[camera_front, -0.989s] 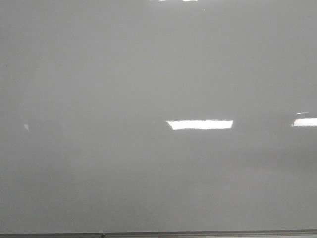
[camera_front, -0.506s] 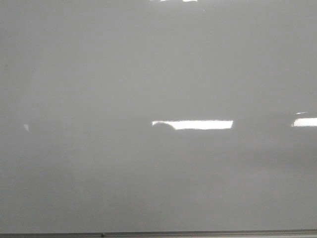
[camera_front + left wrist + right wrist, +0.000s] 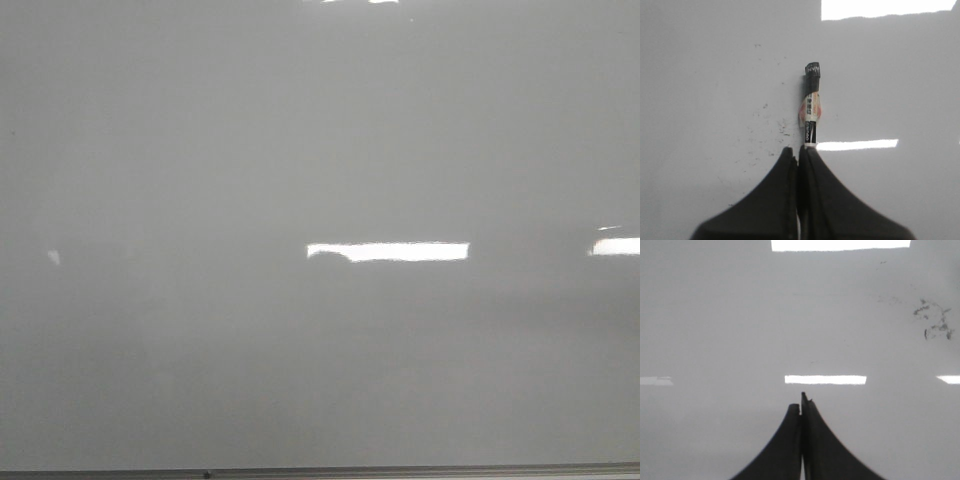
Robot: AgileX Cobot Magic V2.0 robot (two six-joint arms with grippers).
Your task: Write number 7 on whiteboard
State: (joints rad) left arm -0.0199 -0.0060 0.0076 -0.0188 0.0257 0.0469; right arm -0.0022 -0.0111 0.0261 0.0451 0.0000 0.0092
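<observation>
The whiteboard (image 3: pixel 320 150) fills the front view as a glossy pale grey surface; neither gripper shows there. No number 7 is visible in any view. In the left wrist view my left gripper (image 3: pixel 799 150) is shut and empty, near a black and white marker (image 3: pixel 811 107) with a pinkish round piece behind it. The marker is beyond the fingertips over the whiteboard (image 3: pixel 715 75), its black end (image 3: pixel 813 70) farthest from the jaws. In the right wrist view my right gripper (image 3: pixel 801 402) is shut and empty over the whiteboard (image 3: pixel 715 315).
A thin grey frame edge (image 3: pixel 400 470) runs along the bottom of the front view. Bright rectangular glare patches (image 3: pixel 390 251) lie on the board. Faint dark marker smudges (image 3: pixel 934 322) show in the right wrist view, and small specks (image 3: pixel 775 130) beside the marker.
In the front view the central glare strip has lengthened to the left, with a small dark curve now at its left end. Nothing else has visibly changed.
</observation>
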